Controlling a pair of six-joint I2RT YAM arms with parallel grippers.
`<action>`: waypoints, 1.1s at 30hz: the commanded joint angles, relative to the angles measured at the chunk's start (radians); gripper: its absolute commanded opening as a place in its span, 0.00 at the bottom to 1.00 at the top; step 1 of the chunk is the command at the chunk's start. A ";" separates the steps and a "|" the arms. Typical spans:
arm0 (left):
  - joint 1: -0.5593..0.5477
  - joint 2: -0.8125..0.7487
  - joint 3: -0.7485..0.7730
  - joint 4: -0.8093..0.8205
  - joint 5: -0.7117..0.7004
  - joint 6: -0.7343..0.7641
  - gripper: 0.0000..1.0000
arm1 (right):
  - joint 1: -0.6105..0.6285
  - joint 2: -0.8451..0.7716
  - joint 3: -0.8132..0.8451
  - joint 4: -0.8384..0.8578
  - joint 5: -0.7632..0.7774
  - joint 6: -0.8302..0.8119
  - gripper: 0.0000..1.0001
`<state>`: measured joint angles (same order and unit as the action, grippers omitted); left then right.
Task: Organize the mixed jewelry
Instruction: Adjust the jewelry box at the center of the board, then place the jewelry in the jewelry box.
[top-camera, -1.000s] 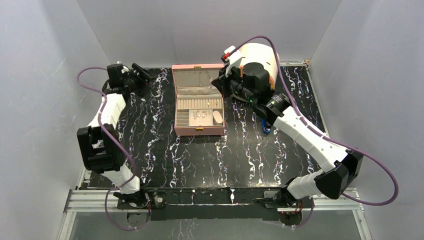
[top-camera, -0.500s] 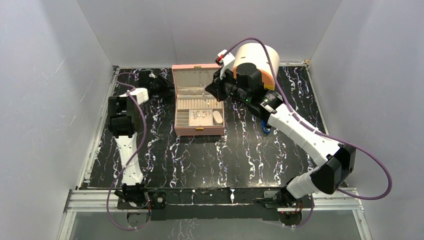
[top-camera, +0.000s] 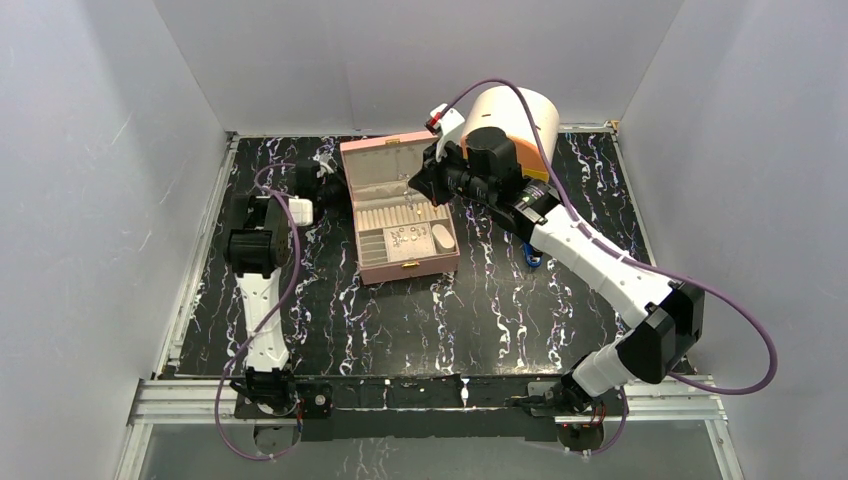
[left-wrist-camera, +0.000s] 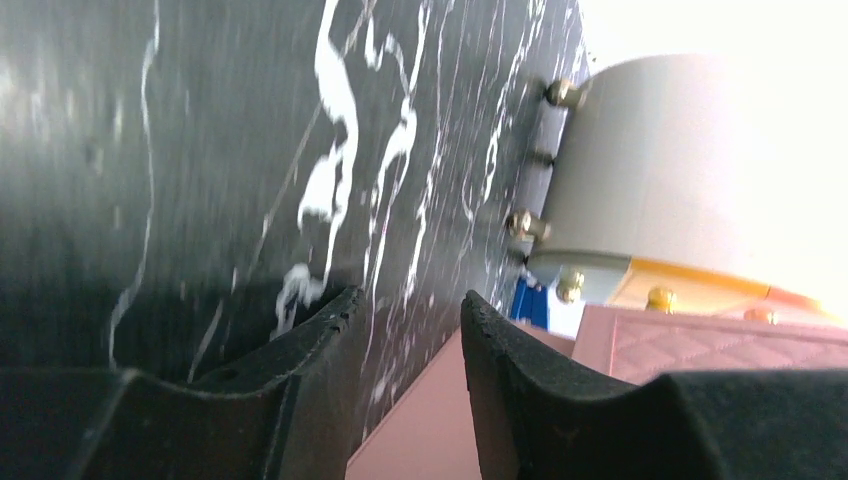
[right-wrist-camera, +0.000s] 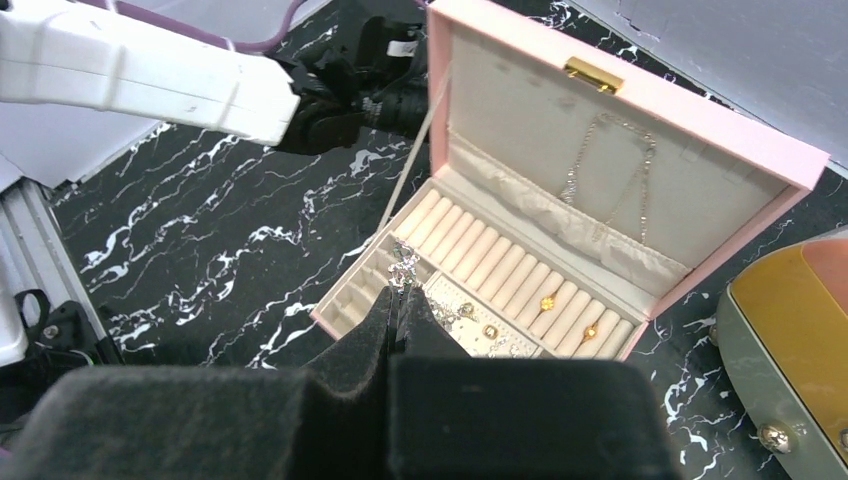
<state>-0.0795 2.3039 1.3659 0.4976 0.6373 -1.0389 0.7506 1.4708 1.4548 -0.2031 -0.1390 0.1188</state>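
Note:
The pink jewelry box (top-camera: 440, 262) lies open and turned askew mid-table. Its mixed jewelry shows in the right wrist view: gold rings (right-wrist-camera: 547, 302) in the cream rolls, small silver pieces (right-wrist-camera: 466, 311) in a tray, and a chain (right-wrist-camera: 604, 180) in the lid. My right gripper (right-wrist-camera: 397, 295) hovers above the box, shut on a tiny sparkling silver piece (right-wrist-camera: 403, 262). My left gripper (top-camera: 325, 186) sits low at the box's left side, jaws partly open. In the left wrist view the pink box edge (left-wrist-camera: 420, 420) runs in beside the right finger (left-wrist-camera: 490, 350), while the left finger stays apart from it.
A white and orange cylinder container (top-camera: 517, 117) stands right of the box at the back. A blue elongated object (top-camera: 533, 257) lies right of the box under my right arm. Grey walls enclose the black marbled table (top-camera: 400, 320) on three sides.
My left arm swung in from the far left to the box's left side and its jaws narrowed. The box turned askew. My right gripper stayed shut over the box.

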 joint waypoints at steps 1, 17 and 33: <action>-0.011 -0.084 -0.181 -0.106 0.051 0.067 0.40 | -0.016 0.013 0.046 0.033 -0.034 -0.051 0.00; 0.114 -0.553 -0.352 -0.644 -0.471 0.323 0.45 | -0.086 0.088 0.131 -0.118 -0.411 -0.154 0.00; 0.162 -1.054 -0.157 -0.920 -0.239 0.802 0.84 | -0.038 0.294 0.397 -0.402 -0.485 -0.402 0.00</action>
<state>0.1017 1.2842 1.1454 -0.3607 0.2214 -0.3904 0.6891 1.7370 1.7790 -0.5625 -0.5816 -0.2100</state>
